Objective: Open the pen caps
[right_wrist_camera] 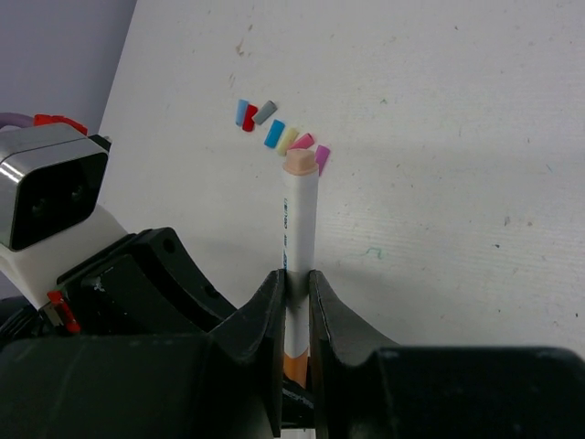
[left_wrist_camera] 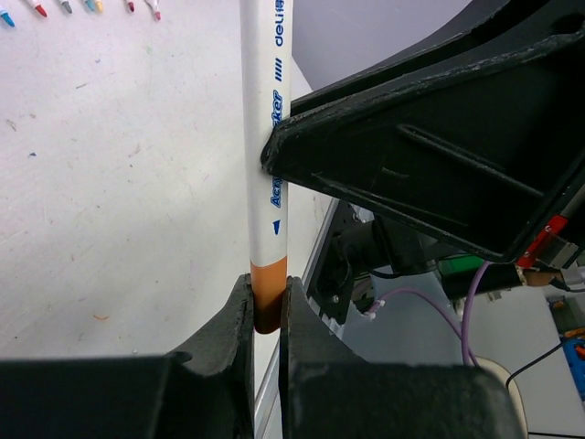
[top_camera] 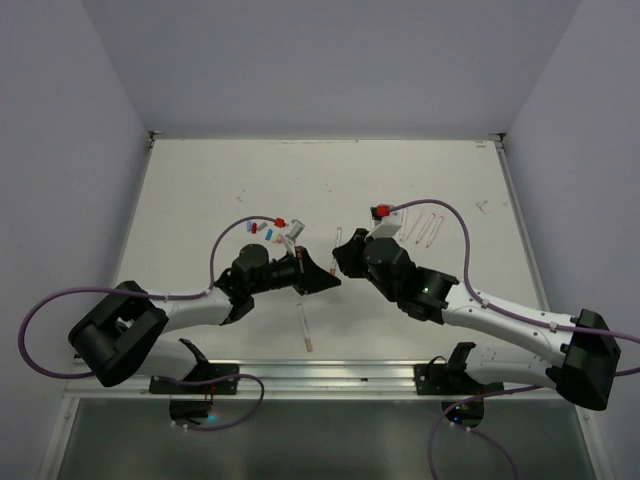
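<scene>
Left gripper point(top_camera: 320, 274) and right gripper point(top_camera: 339, 257) meet tip to tip over the middle of the table point(top_camera: 200, 180) in the top view, right one at 1 o'clock of the left; cannot tell their grip from here, held pen visible between them; loose caps point(top_camera: 264, 229) cluster at 11 o'clock of the left gripper, apart from it; lone pen point(top_camera: 305, 328) lies flat at 6 o'clock of the left gripper; spare pens point(top_camera: 430, 228) lie at 2 o'clock of the right gripper. Left wrist view: left gripper point(left_wrist_camera: 267, 302) clamped tight on the orange cap point(left_wrist_camera: 268, 279) of the held pen point(left_wrist_camera: 268, 128); white barrel runs up to 12 o'clock; cap sits flush against the barrel; a finger point(left_wrist_camera: 384, 165) of the right gripper touches the barrel from 3 o'clock; coloured ends of the spare pens point(left_wrist_camera: 37, 7) at the 11 o'clock frame edge. Right wrist view: right gripper point(right_wrist_camera: 294, 279) pinched on the white barrel of the held pen point(right_wrist_camera: 297, 210); peach end points to 12 o'clock; orange shows below the fingers at 6 o'clock; loose caps point(right_wrist_camera: 274, 133) in blue, red, grey, yellow, pink and purple lie in a row on the table point(right_wrist_camera: 439, 137), at 12 o'clock behind the pen end.
</scene>
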`<state>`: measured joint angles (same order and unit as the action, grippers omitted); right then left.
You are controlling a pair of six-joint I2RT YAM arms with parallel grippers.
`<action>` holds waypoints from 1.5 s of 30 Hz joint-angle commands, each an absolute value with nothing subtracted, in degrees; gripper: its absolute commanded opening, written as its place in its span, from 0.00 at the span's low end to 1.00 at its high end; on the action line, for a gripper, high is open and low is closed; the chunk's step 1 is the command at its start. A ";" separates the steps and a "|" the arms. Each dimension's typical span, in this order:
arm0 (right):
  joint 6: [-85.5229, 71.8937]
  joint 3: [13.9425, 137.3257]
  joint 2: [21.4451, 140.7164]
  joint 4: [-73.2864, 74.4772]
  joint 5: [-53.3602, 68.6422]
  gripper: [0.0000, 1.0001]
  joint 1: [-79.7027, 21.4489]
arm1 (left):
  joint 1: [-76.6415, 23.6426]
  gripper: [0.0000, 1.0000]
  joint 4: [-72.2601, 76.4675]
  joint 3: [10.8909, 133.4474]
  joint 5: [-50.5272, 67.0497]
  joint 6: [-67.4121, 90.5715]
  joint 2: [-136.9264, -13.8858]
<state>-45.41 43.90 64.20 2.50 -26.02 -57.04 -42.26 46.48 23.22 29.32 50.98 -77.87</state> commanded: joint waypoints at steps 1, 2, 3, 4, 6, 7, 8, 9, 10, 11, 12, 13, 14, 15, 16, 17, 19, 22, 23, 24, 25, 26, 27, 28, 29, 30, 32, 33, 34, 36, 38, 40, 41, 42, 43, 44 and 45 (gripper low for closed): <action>-46.67 43.07 62.41 1.05 -26.63 0.00 -57.22 | -42.63 0.00 48.69 25.23 28.04 50.45 -76.64; -46.50 42.98 62.32 1.14 -26.63 0.00 -57.22 | -42.63 0.00 48.69 25.14 28.12 50.45 -76.55; -46.49 42.72 62.14 1.14 -26.46 0.15 -57.22 | -42.63 0.00 48.69 25.05 28.30 50.19 -76.20; -45.97 42.71 62.14 0.97 -26.28 0.25 -57.22 | -42.63 0.00 48.60 24.87 28.65 50.10 -76.11; -45.44 43.42 62.49 1.23 -25.58 0.37 -57.22 | -42.63 0.00 48.25 24.61 28.65 49.83 -75.68; -44.83 43.77 63.19 1.40 -25.49 0.38 -57.22 | -42.63 0.00 47.73 24.52 28.57 49.66 -75.59; -44.82 44.64 63.63 1.67 -25.49 0.39 -57.22 | -42.63 0.00 47.46 24.35 28.39 49.57 -75.59; -44.82 45.08 64.07 2.02 -25.23 0.41 -57.22 | -42.71 0.00 47.37 24.35 28.30 49.57 -75.59; -44.65 45.44 64.59 2.02 -25.14 0.41 -57.22 | -42.71 0.00 47.46 24.26 28.30 49.66 -75.59; -44.56 46.31 65.64 2.02 -24.79 0.41 -57.13 | -42.71 0.00 47.46 24.17 28.30 49.66 -75.59; -44.47 46.67 66.26 2.02 -24.52 0.41 -57.22 | -42.80 0.00 47.46 24.34 28.39 49.75 -75.59; -44.39 47.02 66.62 2.02 -24.52 0.41 -57.22 | -42.98 0.00 47.55 24.35 28.65 49.75 -75.59; -44.47 47.63 67.23 2.02 -24.61 0.40 -57.22 | -43.07 0.00 47.46 24.35 28.74 49.66 -75.50; -44.30 47.90 67.41 2.11 -24.78 0.39 -57.22 | -43.15 0.00 47.46 24.26 28.83 49.66 -75.32; -44.12 48.07 67.50 2.02 -24.96 0.37 -57.13 | -43.24 0.00 47.37 24.17 29.09 49.57 -75.15; -43.95 48.34 67.59 1.93 -24.96 0.25 -57.13 | -43.33 0.00 47.20 24.08 28.92 49.31 -75.06; -43.16 48.51 67.59 1.58 -25.57 0.07 -57.04 | -43.50 0.00 47.02 23.65 28.74 49.13 -74.45; -43.33 48.87 67.50 2.20 -26.28 0.00 -55.91 | -43.59 0.00 47.11 22.77 28.74 48.60 -73.74; -43.33 49.04 67.41 2.55 -27.06 0.00 -55.55 | -43.59 0.00 47.02 22.42 28.65 48.43 -73.74; -43.42 48.96 67.41 3.07 -27.94 0.00 -55.29 | -43.59 0.00 46.59 22.33 28.48 48.34 -73.74; -43.42 48.78 67.06 3.08 -28.99 0.00 -54.76 | -43.59 0.00 46.32 22.24 28.13 48.34 -73.74; -43.42 48.26 66.89 2.73 -29.79 0.00 -54.41 | -43.68 0.00 45.80 21.98 27.78 48.25 -73.74; -43.16 47.90 66.71 2.03 -31.36 0.00 -53.97 | -43.68 0.00 45.44 21.80 27.69 48.16 -73.83; -42.98 47.64 66.36 1.67 -31.64 0.00 -52.40 | -43.68 0.00 45.44 21.71 27.95 47.90 -73.74; -42.89 47.11 66.18 1.32 -31.64 0.00 -51.34 | -43.77 0.00 45.44 21.19 27.86 47.55 -73.57; -42.63 46.94 66.01 0.88 -32.25 0.00 -50.46 | -43.86 0.00 45.44 20.83 27.69 47.46 -73.48; -41.93 46.06 65.22 0.35 -32.69 0.00 -47.65 | -44.03 0.00 44.39 20.48 27.16 46.76 -73.13; -41.14 45.88 64.95 -1.74 -32.87 0.00 -46.77 | -44.12 0.00 43.34 20.30 26.64 46.50 -73.04; -40.96 45.97 64.69 -1.84 -32.87 0.00 -44.84 | -44.12 0.00 42.98 20.04 25.93 46.32 -72.78; -40.61 46.58 64.16 -1.15 -32.87 0.00 -42.81 | -44.21 0.00 40.71 19.60 25.06 45.36 -72.16; -40.52 47.28 63.81 -0.62 -32.70 0.00 -39.91 | -44.21 0.00 39.38 19.43 23.47 44.22 -71.29; -41.13 47.98 63.72 1.13 -31.48 0.00 -36.59 | -44.30 0.00 37.97 19.34 22.85 43.68 -70.75; -41.13 48.42 63.72 1.14 -30.51 0.00 -35.43 | -44.30 0.00 37.53 19.25 22.50 43.07 -70.23; -41.31 48.86 63.89 1.66 -30.15 0.00 -34.46 | -44.38 0.00 35.79 19.25 21.72 42.81 -69.96; -41.22 49.22 63.98 2.10 -30.06 0.00 -33.06 | -44.38 0.00 35.08 19.42 21.10 42.54 -69.70; -41.13 50.09 64.07 2.54 -29.88 0.00 -32.52 | -44.47 0.00 34.37 19.42 20.92 41.84 -69.18; -40.87 50.53 64.07 3.42 -30.06 0.00 -32.00 | -44.47 0.00 32.80 19.60 20.31 41.66 -68.82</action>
